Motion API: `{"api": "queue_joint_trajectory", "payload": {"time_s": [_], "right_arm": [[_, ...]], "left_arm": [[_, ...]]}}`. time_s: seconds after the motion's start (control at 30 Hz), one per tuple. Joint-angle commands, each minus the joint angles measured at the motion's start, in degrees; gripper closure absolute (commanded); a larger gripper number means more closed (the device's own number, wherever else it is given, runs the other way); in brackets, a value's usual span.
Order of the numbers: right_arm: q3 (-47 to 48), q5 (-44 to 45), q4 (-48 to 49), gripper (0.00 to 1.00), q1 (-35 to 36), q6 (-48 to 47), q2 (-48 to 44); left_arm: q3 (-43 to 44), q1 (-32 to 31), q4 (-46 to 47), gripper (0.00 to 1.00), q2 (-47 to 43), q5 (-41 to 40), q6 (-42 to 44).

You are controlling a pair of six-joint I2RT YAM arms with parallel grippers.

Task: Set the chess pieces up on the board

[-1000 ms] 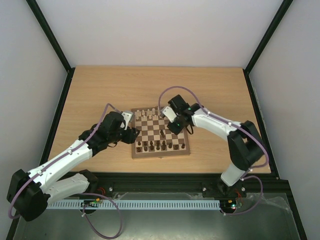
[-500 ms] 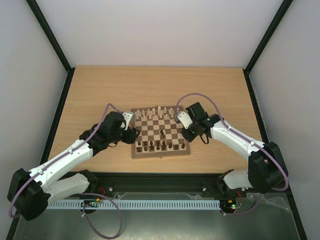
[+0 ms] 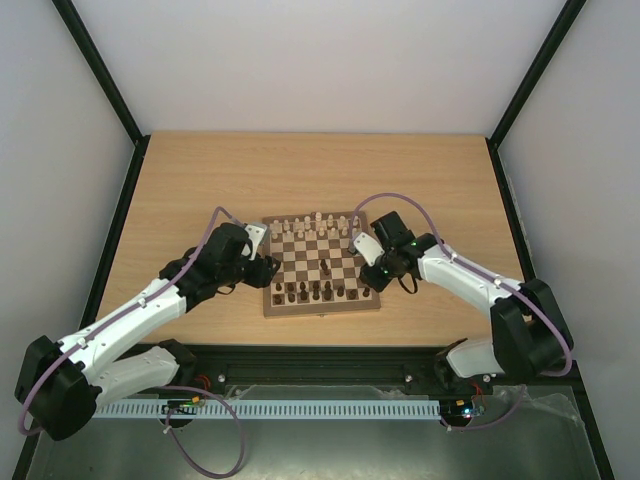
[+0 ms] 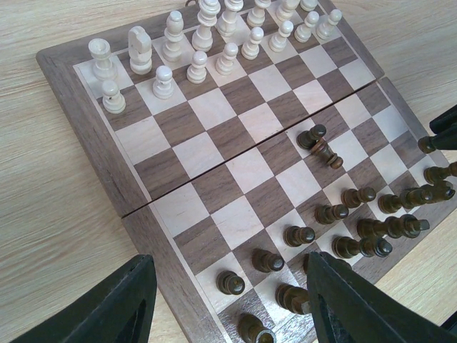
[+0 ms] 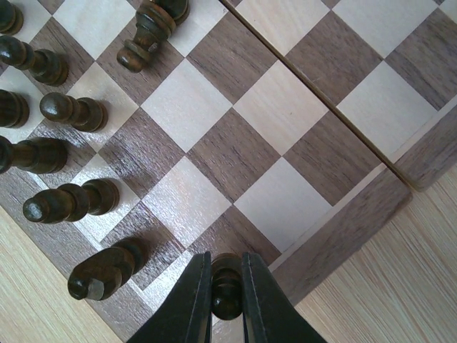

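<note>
The left arm (image 3: 130, 320) and right arm (image 3: 470, 285) angle inward, elbows bent; the left gripper (image 4: 228, 300) hangs with fingers wide apart. The right gripper (image 5: 227, 263) pinches a dark chess piece (image 5: 227, 293).

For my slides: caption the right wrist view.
Right gripper pinches a dark brown wooden chess piece at the checkered wooden board's corner.

A dark brown piece (image 5: 227, 287) is held by the black right gripper (image 5: 227, 268); ahead of it, the board (image 5: 235, 153) is checkered in dark brown and cream.
</note>
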Motion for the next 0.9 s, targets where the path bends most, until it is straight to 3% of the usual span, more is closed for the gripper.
{"api": "queue_joint_trajectory", "payload": {"time_s": [0.0, 0.67, 0.87], "right_arm": [[-0.3, -1.4, -0.1, 0.93, -0.1, -0.6, 1.3], [-0.1, -0.4, 0.8, 0.9, -0.1, -0.6, 3.9], [-0.1, -0.5, 0.7, 0.75, -0.1, -0.2, 3.8]], "left_arm": [[-0.7, 0.0, 0.3, 0.39, 0.4, 0.1, 0.2], [-0.7, 0.0, 0.3, 0.39, 0.4, 0.1, 0.2], [-0.8, 0.0, 0.2, 0.39, 0.6, 0.3, 0.2]]}}
